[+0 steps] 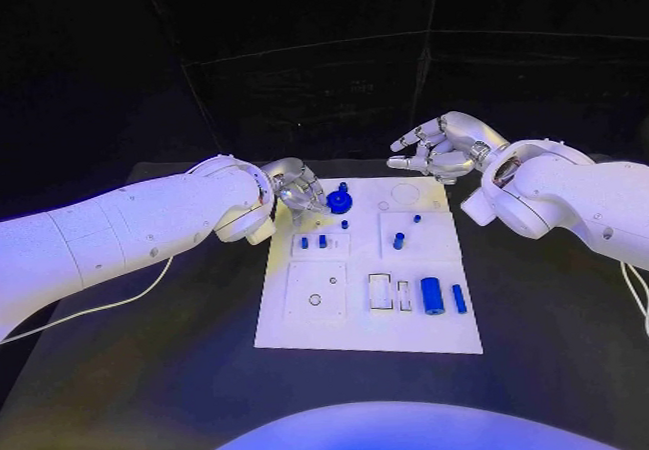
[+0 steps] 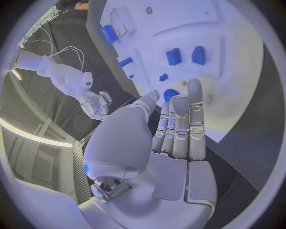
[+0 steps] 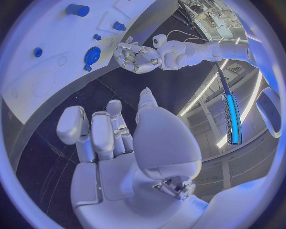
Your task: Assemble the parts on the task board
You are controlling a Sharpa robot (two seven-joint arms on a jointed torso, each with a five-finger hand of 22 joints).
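Observation:
The white task board [image 1: 361,323] lies mid-table with several blue parts on it. A round blue part [image 1: 338,199] stands near its far edge, and my left hand [image 1: 297,184] hovers just beside it, fingers stretched toward it. In the left wrist view the fingertips [image 2: 178,102] reach up to this round part [image 2: 171,94]; I cannot tell whether they touch it. My right hand [image 1: 437,148] hangs above the board's far right corner, fingers loosely bent, holding nothing. The right wrist view looks past this hand [image 3: 113,143] to the round part [image 3: 92,55] and my left hand [image 3: 138,58].
A thick blue cylinder [image 1: 432,295] and a thin blue bar [image 1: 459,298] lie at the board's near right. Small blue pegs [image 1: 312,243] stand left of centre, another peg [image 1: 399,241] further right. A white cable [image 1: 112,299] runs across the black table on the left.

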